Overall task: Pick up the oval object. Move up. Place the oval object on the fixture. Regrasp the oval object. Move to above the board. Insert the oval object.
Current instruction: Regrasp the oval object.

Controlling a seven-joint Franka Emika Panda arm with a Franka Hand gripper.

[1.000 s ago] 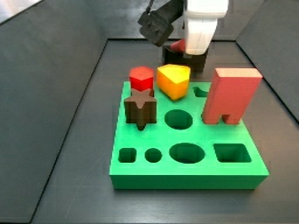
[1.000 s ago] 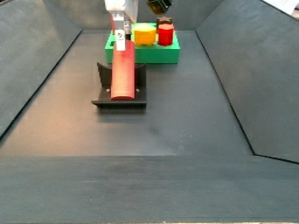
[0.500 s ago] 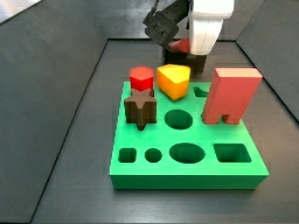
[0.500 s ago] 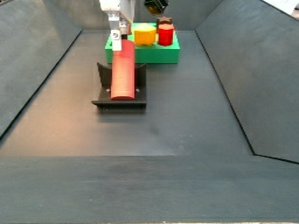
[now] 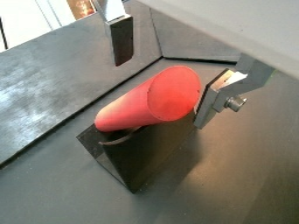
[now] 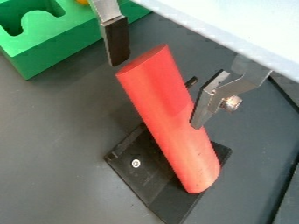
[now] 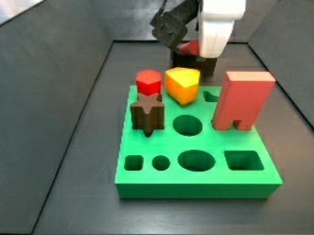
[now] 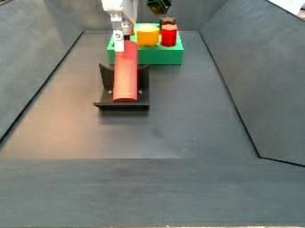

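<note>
With the hand (image 6: 163, 74) spread astride the oval object (image 6: 166, 114) on the fixture (image 6: 152, 166), an off-centre regrasp could tip it off.

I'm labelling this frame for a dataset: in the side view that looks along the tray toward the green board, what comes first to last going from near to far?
Fixture → oval object leaning on it → gripper, fingers either side of the rod's upper end → board carrying the yellow piece and red peg.

A robotics lab test cell is showing here: dark grey sloped walls (image 8: 48, 89) enclosing a bare floor, with the white arm's gripper (image 6: 158, 70) hanging above a dark bracket fixture (image 8: 119, 98).
</note>
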